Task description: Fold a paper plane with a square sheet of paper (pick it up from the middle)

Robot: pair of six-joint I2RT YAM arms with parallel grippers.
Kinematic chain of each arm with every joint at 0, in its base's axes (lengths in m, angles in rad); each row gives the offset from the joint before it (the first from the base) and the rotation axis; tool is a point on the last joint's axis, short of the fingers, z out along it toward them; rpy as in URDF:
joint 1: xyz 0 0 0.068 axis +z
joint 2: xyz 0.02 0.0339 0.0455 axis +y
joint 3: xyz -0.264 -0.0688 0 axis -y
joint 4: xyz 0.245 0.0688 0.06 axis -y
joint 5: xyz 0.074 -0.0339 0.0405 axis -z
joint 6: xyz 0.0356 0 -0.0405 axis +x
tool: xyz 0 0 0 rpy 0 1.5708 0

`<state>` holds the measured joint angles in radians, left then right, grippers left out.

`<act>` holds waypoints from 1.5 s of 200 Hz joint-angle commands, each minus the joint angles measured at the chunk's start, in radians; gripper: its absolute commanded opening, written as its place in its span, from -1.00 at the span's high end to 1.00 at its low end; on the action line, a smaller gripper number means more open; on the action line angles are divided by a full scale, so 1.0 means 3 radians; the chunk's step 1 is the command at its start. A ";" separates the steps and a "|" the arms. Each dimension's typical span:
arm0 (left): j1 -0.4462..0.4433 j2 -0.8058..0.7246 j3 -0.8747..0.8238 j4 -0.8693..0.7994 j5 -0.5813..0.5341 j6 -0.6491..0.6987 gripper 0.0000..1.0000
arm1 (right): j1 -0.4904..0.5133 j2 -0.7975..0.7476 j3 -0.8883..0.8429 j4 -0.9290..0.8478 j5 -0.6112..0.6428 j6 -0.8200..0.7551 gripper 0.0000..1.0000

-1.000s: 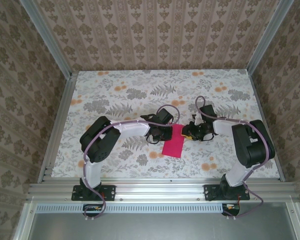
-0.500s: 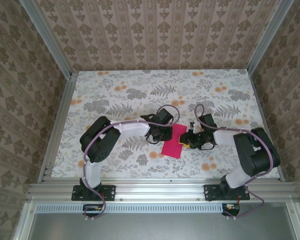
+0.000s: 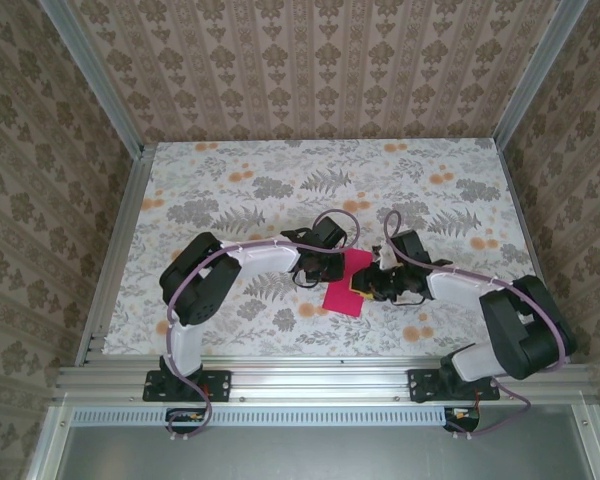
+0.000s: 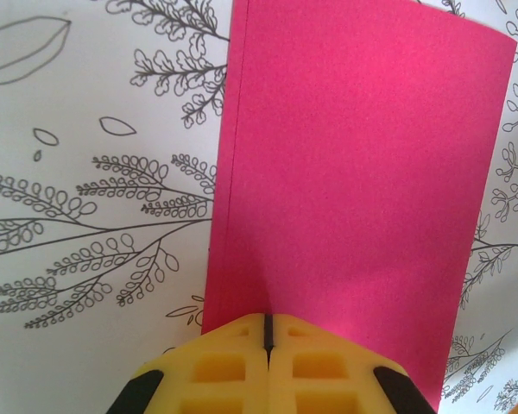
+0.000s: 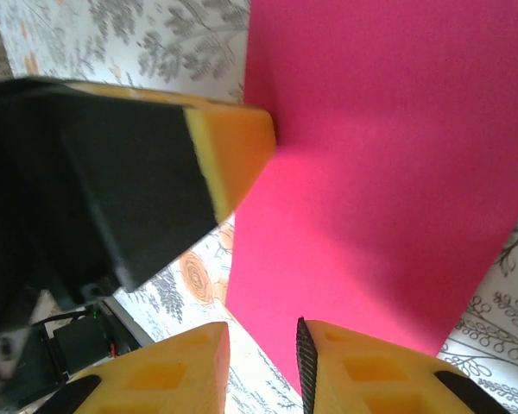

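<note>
The square sheet of paper [image 3: 346, 287] lies flat on the flowered table as a narrow magenta rectangle; its long left edge [image 4: 227, 172] shows two layers. My left gripper [image 3: 332, 268] is shut, its yellow tips [image 4: 266, 326] together over the sheet near its long left edge, with nothing between them. My right gripper [image 3: 366, 289] is open by a small gap at the sheet's opposite side. In the right wrist view its jaws [image 5: 263, 349] straddle the corner of the paper [image 5: 388, 172], one finger over the pink, the other over the table. The left gripper's finger [image 5: 229, 151] touches the paper's edge there.
The table [image 3: 230, 190] has a grey leaf and orange flower print, boxed in by aluminium rails [image 3: 115, 260] and patterned walls. Both arms' cables [image 3: 330, 220] loop above the paper. Bare tabletop stretches behind and to both sides.
My right arm has swung towards the near edge of the table, its gripper sliding along the paper's right side to the near corner. Left gripper and paper have stayed put.
</note>
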<state>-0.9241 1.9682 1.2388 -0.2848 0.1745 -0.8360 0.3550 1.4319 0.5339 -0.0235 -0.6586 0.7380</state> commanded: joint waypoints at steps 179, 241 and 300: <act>-0.0048 -0.0028 -0.0044 -0.0179 -0.0034 0.0026 1.00 | 0.0244 -0.0348 -0.0524 0.0064 0.0022 0.0247 0.43; -0.0074 -0.0014 -0.0024 -0.0191 -0.0015 0.0000 1.00 | 0.0269 -0.0269 -0.0598 -0.0044 0.0109 0.0146 0.42; -0.0170 -0.0248 0.0044 -0.0309 -0.0148 -0.0087 1.00 | 0.0234 -0.0785 -0.0167 -0.1003 0.0582 -0.0249 0.38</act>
<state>-0.9432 1.9610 1.2388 -0.2955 0.1623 -0.8417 0.4309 1.2934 0.4015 -0.1177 -0.5900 0.7410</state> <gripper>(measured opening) 0.051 0.302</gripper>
